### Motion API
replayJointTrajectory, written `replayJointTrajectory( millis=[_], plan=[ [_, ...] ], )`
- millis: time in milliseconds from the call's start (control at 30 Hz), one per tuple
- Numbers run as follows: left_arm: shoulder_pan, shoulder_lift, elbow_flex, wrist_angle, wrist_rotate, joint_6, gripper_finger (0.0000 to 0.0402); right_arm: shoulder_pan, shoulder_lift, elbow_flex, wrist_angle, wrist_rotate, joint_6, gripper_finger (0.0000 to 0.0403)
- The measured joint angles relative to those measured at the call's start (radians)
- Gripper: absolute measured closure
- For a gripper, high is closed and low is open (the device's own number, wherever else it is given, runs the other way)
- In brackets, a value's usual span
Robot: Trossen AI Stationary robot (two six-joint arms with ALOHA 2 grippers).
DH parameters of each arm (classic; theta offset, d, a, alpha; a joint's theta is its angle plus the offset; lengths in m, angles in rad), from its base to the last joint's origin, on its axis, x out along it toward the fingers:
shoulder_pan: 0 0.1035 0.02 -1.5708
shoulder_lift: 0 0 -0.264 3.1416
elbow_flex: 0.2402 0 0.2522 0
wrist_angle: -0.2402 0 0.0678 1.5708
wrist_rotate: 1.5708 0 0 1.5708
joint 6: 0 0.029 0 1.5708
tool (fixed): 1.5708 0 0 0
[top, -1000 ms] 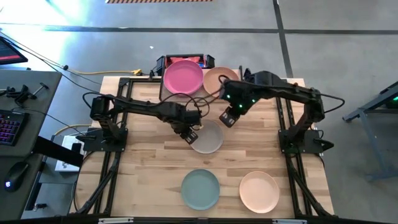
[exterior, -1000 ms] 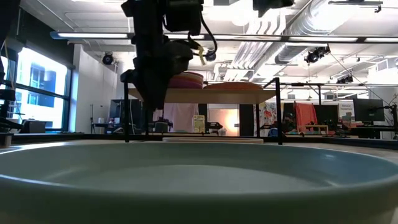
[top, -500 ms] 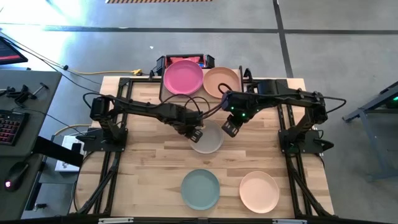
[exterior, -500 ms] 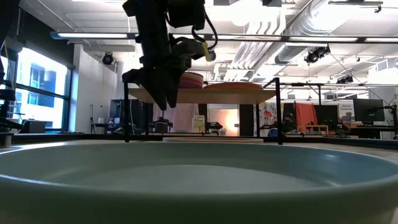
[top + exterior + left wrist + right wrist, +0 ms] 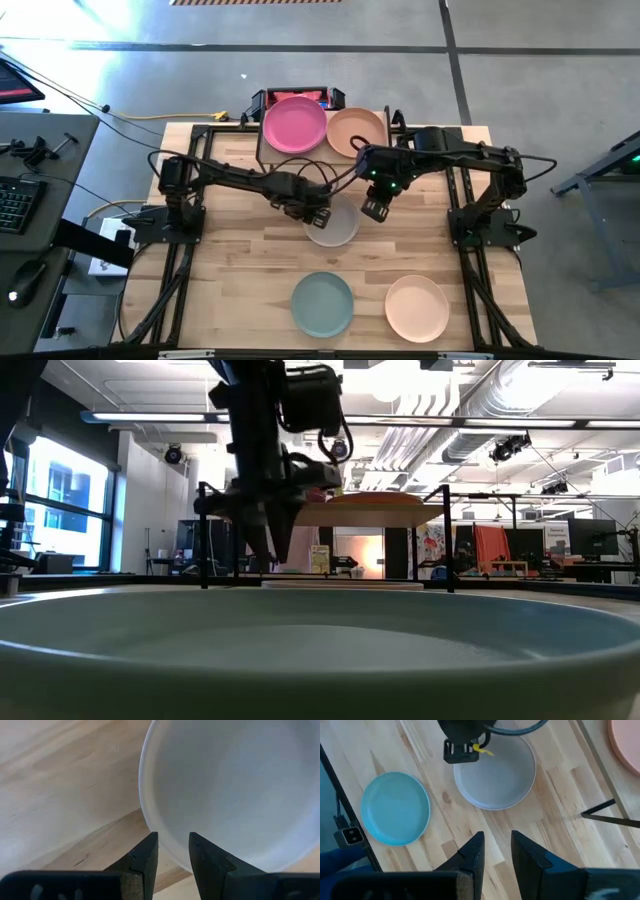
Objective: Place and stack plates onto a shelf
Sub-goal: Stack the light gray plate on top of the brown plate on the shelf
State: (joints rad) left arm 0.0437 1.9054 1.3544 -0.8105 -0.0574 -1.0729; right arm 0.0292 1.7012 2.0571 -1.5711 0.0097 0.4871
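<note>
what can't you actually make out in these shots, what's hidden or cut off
- Grey plate, high view: its upper-left rim is covered by the left gripper.
- Same plate, left wrist view: cut off by the picture's edges; whether the fingers touch its rim cannot be told.
- Shelf, low view: partly hidden behind the arm; plates on it show only edge-on.
- Teal plate, low view: fills the foreground, blocking the tabletop behind it.

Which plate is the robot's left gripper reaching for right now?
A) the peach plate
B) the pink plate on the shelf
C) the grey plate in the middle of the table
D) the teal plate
C: the left gripper sits at the edge of the grey plate, whose rim fills the left wrist view just past the fingers.
</note>
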Motion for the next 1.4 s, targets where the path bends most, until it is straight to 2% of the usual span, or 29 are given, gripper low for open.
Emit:
replayJointTrajectory(
  millis=[467, 767, 900, 1100, 1400],
  plan=[
    [0.008, 0.098, 0.0, 0.006, 0.002, -0.052, 0.0303, 0.0, 0.0, 0.0, 0.0, -0.005, -0.051, 0.033],
    [0.008, 0.112, 0.0, 0.046, 0.003, -0.052, 0.0304, 0.0, 0.0, 0.0, 0.0, -0.011, -0.08, 0.033],
    [0.008, 0.112, 0.0, 0.046, 0.005, -0.023, 0.0328, 0.0, -0.001, 0.0, 0.0, -0.012, -0.096, 0.033],
    [0.009, 0.11, 0.001, 0.051, 0.029, 0.031, 0.0391, 0.0, -0.002, 0.0, 0.0, -0.014, -0.096, 0.033],
    [-0.001, 0.102, 0.001, 0.047, 0.046, 0.092, 0.0398, 0.0, -0.002, 0.0, 0.0, -0.014, -0.077, 0.033]
  ],
)
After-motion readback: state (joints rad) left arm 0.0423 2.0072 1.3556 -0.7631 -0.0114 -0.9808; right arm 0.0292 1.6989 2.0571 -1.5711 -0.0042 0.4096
